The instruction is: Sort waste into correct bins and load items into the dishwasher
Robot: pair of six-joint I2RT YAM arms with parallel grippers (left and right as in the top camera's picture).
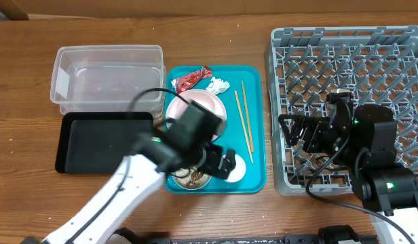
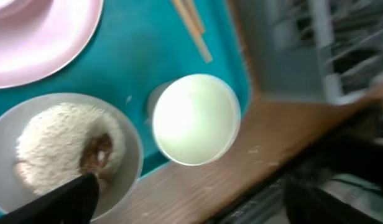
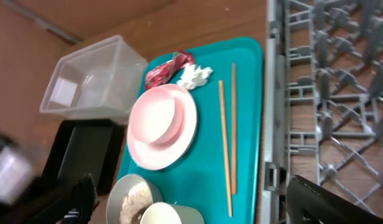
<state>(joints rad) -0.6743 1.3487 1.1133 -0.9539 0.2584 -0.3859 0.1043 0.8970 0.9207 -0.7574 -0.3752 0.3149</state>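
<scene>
Above cup (image 2: 194, 118), left pincer (image 1: 227, 165) hovers, jaws wide.

On the surface (image 1: 216, 27), a serving tray (image 1: 256, 102) sits in the middle. To its left are a tub (image 1: 107, 49) at the back and a shallow tray (image 1: 93, 146) just in front of it. To the right of the serving tray, just beside it, lies a rack (image 1: 345, 54).

On the serving tray, a wrapper (image 1: 191, 79) and a tissue (image 1: 218, 85) lie side by side at the back, wrapper on the left. A plate (image 1: 205, 103) sits just in front of them. Right of the plate, two chopsticks (image 1: 244, 118) lie side by side, running front to back. At the front stand a bowl (image 2: 132, 162) on the left and a cup (image 2: 194, 118) just beside it on the right. Rice (image 2: 51, 143) lies in the bowl.
</scene>
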